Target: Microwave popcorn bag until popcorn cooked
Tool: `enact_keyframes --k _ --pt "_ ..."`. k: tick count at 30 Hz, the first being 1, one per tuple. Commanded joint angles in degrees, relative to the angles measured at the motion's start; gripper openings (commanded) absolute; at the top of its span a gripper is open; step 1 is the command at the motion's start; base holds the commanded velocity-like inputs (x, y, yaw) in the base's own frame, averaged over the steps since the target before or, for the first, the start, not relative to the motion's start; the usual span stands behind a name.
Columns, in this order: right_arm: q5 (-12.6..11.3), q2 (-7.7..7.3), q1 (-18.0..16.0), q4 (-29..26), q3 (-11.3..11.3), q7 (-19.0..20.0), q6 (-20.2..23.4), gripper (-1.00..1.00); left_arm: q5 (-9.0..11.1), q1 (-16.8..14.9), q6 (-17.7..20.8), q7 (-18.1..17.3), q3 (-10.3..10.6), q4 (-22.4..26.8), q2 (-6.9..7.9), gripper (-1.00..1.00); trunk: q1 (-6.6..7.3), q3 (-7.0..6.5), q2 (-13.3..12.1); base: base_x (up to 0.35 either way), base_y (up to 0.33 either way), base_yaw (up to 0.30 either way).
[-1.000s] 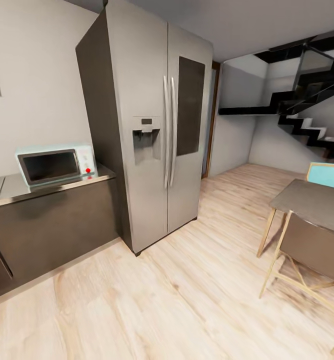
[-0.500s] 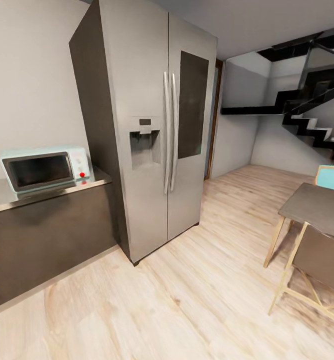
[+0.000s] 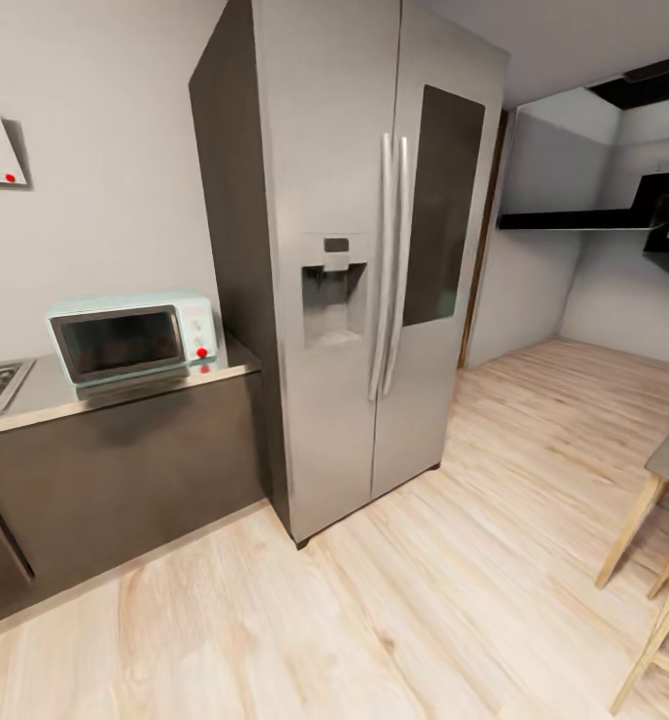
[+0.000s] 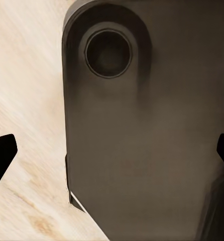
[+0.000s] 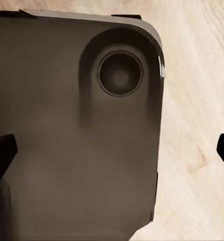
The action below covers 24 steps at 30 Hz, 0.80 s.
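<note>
Nearest, the left tool (image 4: 112, 150) and right tool (image 5: 112, 150) each hung released, dark fingertips spread wide over a grey rounded robot panel (image 4: 142, 140) and the pale wood floor (image 3: 394, 610). Farther off stood the tall steel fridge (image 3: 374, 250); just beside its dark flank, the mint microwave (image 3: 134, 337) (door closed) sat on the bench (image 3: 124, 392).
</note>
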State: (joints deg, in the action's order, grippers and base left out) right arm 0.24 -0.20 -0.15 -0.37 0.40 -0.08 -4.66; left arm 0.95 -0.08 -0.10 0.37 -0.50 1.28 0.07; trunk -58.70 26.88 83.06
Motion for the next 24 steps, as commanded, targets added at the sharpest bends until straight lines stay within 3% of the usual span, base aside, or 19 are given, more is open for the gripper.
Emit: enact_keyframes --k 1,10,24 --pt "0.02 0.01 -0.02 0.02 0.03 -0.01 -0.17 1.0 0.38 -0.01 0.0 0.05 -0.03 0.04 -0.04 1.0 -0.03 0.05 0.02 0.321 0.0 0.268" --pt "0.02 0.01 -0.02 0.02 0.03 -0.02 -0.17 1.0 0.72 -0.01 -0.45 0.06 -0.03 0.04 0.01 1.0 -0.03 0.05 0.02 0.263 0.0 0.268" --pt "0.08 0.02 -0.01 0.02 0.08 -0.07 -0.03 1.0 0.72 -0.01 -0.52 0.06 -0.08 0.04 0.01 1.0 -0.03 0.05 0.02 0.012 0.0 0.268"
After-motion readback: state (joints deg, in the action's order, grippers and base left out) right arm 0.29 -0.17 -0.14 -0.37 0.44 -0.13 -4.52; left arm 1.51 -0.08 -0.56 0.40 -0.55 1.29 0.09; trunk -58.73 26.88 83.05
